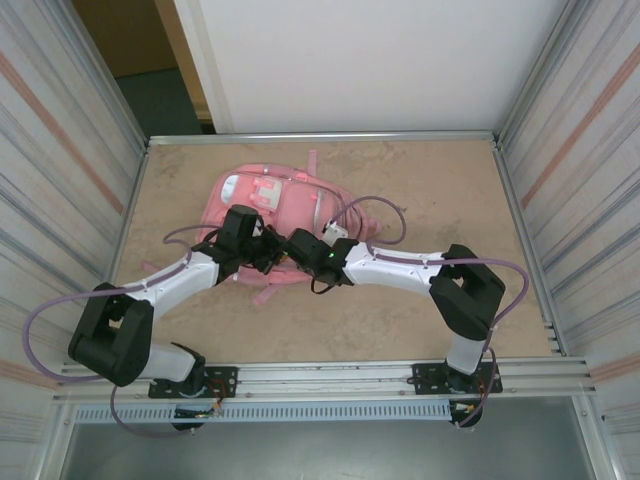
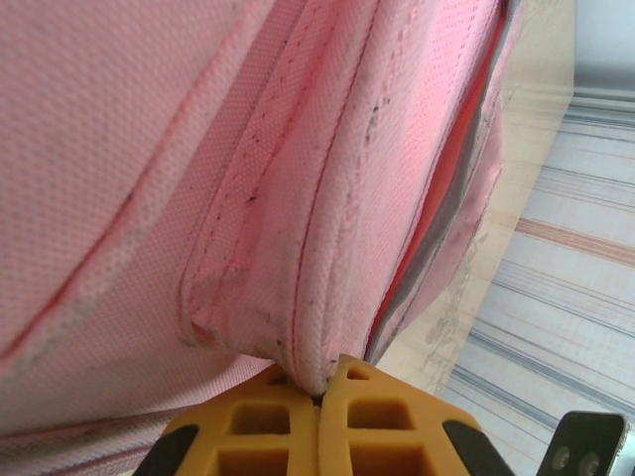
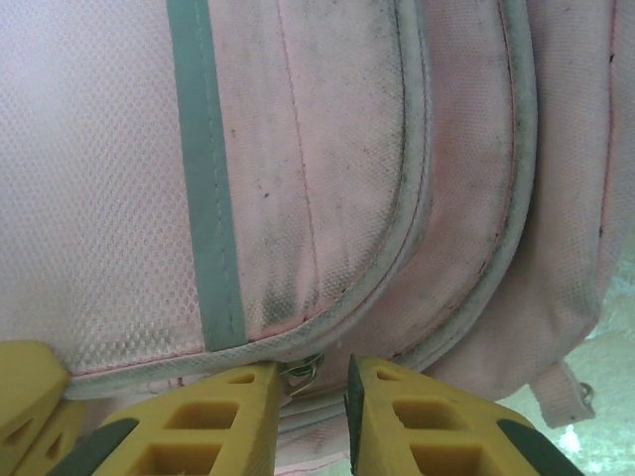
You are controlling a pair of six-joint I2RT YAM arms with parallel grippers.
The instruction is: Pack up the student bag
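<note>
Left wrist view: I have the left pincer [image 2: 319,385] pressed together on a seam fold of the student bag [image 2: 248,178], which lies on the table [image 1: 430,190]. Right pincer [image 3: 316,387] stands narrowly spread, the zip pull [image 3: 301,369] at its mouth. Risk: the small pull slips out on closing; the thin fold may slide free under load

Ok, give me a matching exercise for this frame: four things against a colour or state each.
Things:
1 left gripper
2 right gripper
3 bag
4 table

Colours or states:
a tan
b jaws slightly apart at a zip pull
c pink
d shut on a fold of the bag

Pairs: 1-d; 2-b; 3-c; 4-a
</note>
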